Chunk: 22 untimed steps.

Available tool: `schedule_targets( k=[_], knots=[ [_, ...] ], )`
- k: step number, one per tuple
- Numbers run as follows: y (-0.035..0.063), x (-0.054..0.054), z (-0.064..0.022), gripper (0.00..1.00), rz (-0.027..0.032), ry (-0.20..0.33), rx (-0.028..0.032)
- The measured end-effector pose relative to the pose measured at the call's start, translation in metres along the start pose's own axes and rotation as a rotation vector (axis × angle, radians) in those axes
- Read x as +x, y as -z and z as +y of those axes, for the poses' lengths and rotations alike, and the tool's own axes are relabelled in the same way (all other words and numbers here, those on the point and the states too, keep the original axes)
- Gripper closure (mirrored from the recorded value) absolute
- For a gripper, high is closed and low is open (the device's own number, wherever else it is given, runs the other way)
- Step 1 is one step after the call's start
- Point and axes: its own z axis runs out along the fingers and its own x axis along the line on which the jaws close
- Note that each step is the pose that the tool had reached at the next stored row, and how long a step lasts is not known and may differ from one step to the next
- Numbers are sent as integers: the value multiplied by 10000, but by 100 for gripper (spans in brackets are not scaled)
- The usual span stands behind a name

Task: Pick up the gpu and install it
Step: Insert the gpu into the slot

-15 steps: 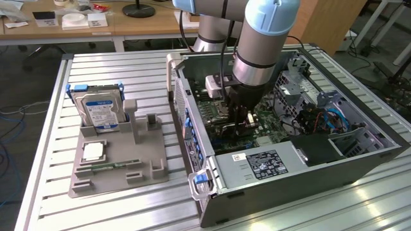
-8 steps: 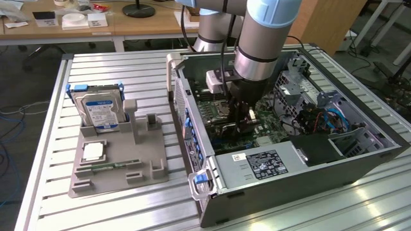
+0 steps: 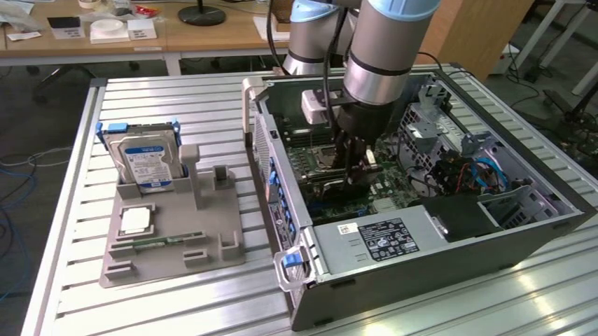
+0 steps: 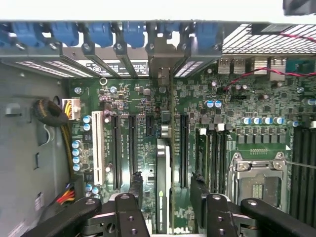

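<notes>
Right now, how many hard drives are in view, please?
1: the hard drive stands upright in the grey holder at the exterior view's left; another may hide behind it.

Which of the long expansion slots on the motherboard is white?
The end slot nearest the yellow-and-black cable bundle; the other long slots are all black.

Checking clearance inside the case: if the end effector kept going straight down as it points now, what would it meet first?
Probably the gpu, standing on edge between the open end effector fingers over the motherboard; depth is hard to judge.
</notes>
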Motion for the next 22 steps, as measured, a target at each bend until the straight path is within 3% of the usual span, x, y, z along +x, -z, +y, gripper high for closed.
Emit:
schedule_targets(
  k=[10, 19, 22],
  knots=[
    [220, -6, -3, 49, 0, 0, -1],
    [266, -8, -4, 49, -2, 0, 0],
    [333, -9, -5, 49, 0, 0, 0]
  ],
)
